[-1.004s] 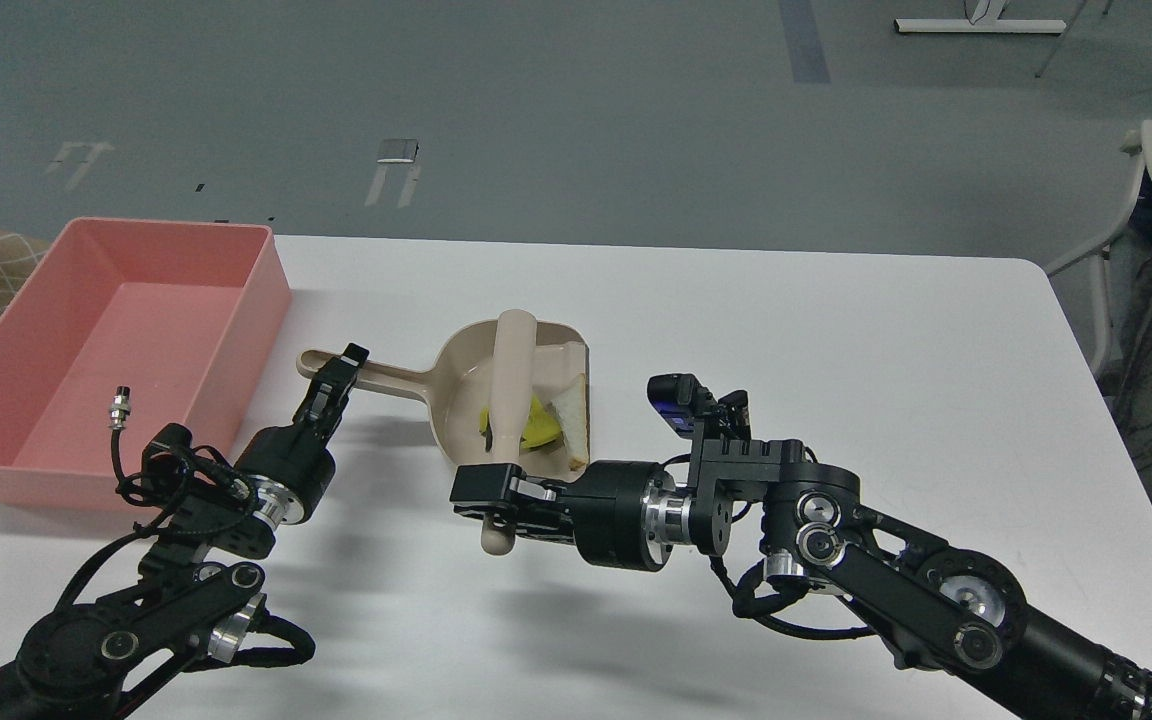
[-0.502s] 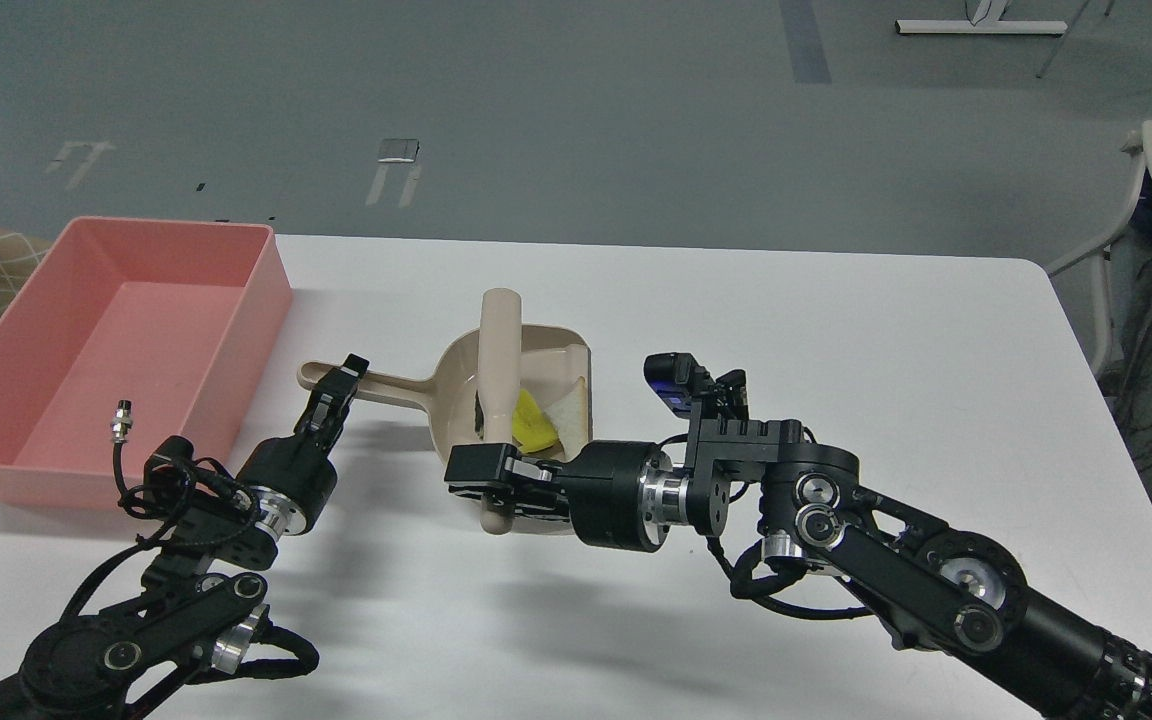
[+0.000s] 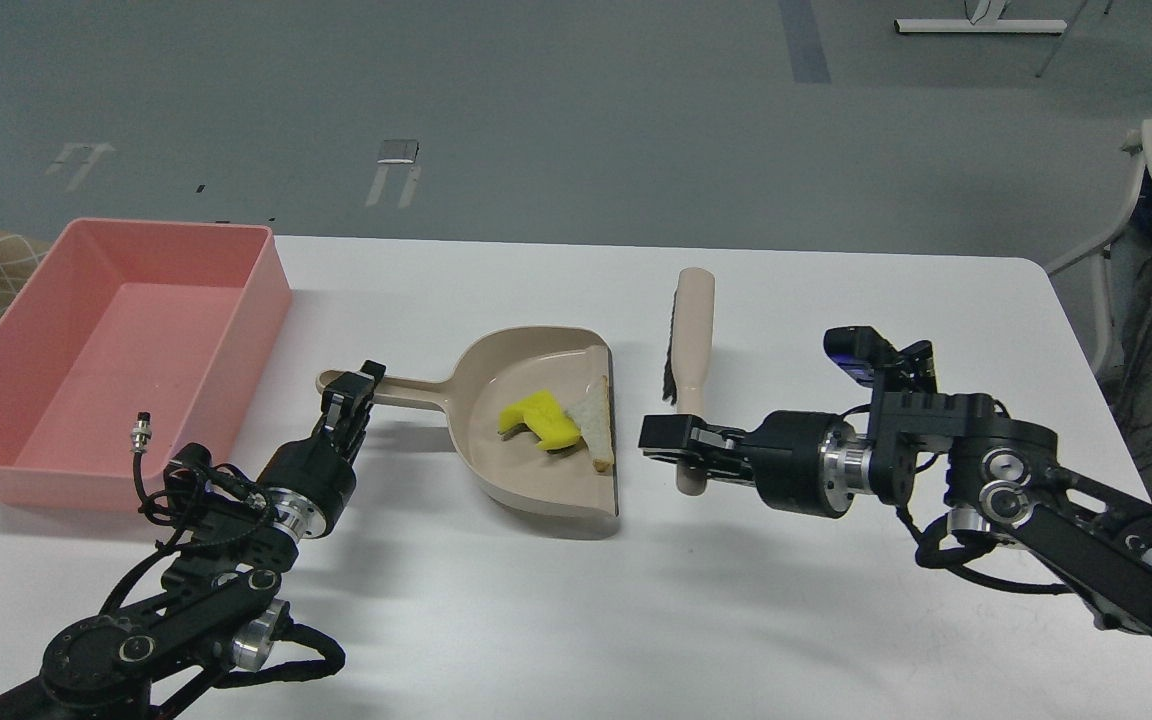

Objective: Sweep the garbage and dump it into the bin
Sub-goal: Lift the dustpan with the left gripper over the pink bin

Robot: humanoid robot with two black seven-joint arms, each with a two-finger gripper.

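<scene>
The beige dustpan [image 3: 536, 480] lies on the white table [image 3: 836, 620], handle pointing left. In its scoop lie the garbage pieces: the yellow notched block [image 3: 538, 418] and the white bread-like slice [image 3: 594, 412] against the right lip. My left gripper [image 3: 356, 385] is shut on the dustpan handle [image 3: 406, 392]. My right gripper [image 3: 676, 450] is shut on the handle of the beige hand brush [image 3: 691, 345], which stands upright-tilted just right of the dustpan, dark bristles facing left. The salmon-pink bin [image 3: 106, 350] stands at the table's left and looks empty.
A loose cable with a metal plug [image 3: 142, 430] sticks up from my left arm in front of the bin. A white chair [image 3: 1126, 230] stands beyond the table's right edge. Grey floor lies behind the table.
My right gripper has carried the brush out of the dustpan to the right. The yellow block and bread slice stay in the scoop. The dustpan has shifted slightly right.
</scene>
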